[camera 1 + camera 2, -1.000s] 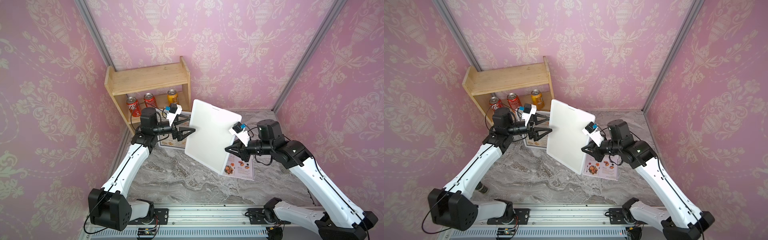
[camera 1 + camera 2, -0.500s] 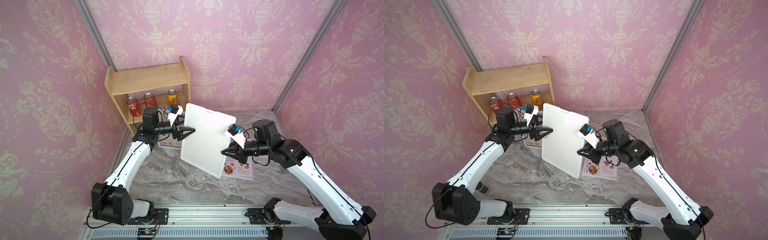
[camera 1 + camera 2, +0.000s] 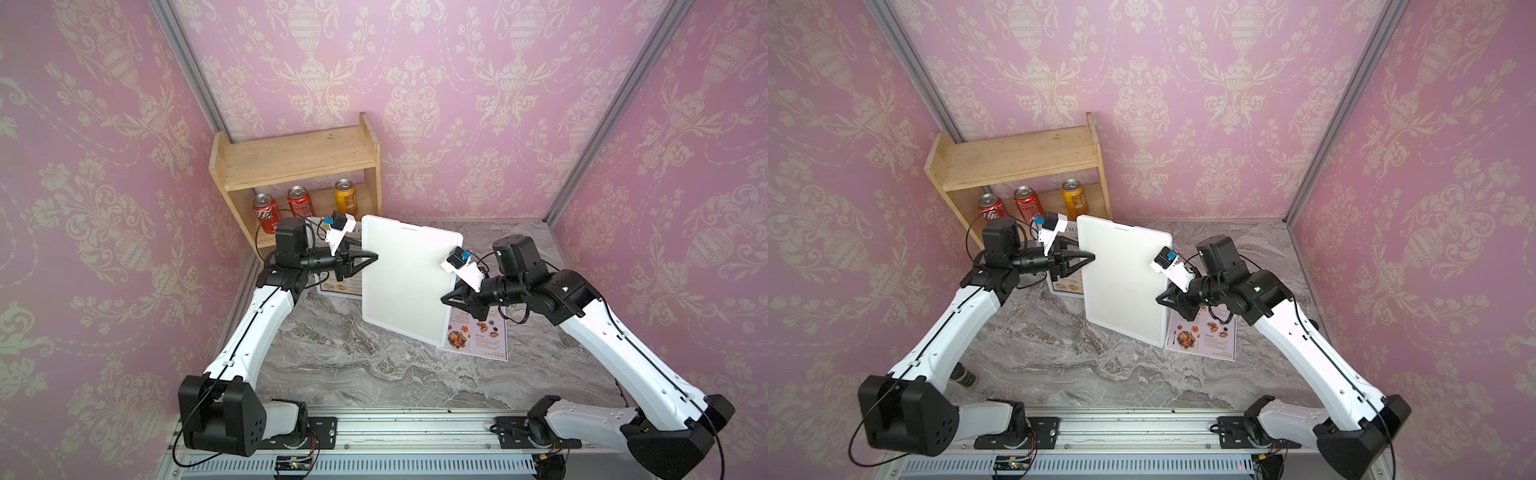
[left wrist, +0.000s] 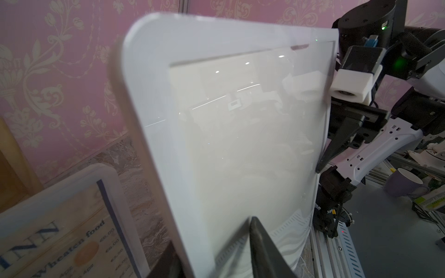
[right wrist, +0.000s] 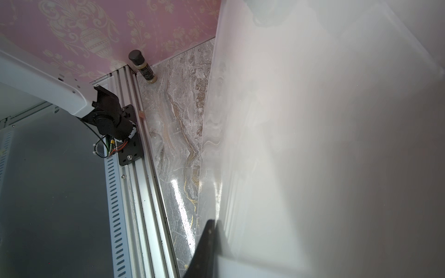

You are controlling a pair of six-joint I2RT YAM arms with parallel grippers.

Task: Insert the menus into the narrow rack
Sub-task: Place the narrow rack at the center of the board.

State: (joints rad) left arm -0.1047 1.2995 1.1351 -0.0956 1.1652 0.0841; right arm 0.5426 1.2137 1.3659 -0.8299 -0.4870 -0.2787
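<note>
A: Checking grips, what's held?
B: Right gripper [image 3: 444, 298] clamps white board [image 3: 407, 282] by its right edge, tilted, mid-table; left gripper [image 3: 374, 257] straddles its left edge, can't tell if clamped
A: Menus?
B: Pale menu [image 3: 482, 336] flat on table [image 3: 353, 365], near right, partly hidden by board; blue-bordered menu [image 4: 72, 231] far left by wooden shelf [image 3: 291, 162]. Both glossy with food photos, likely light and slippery; pinch a free edge
</note>
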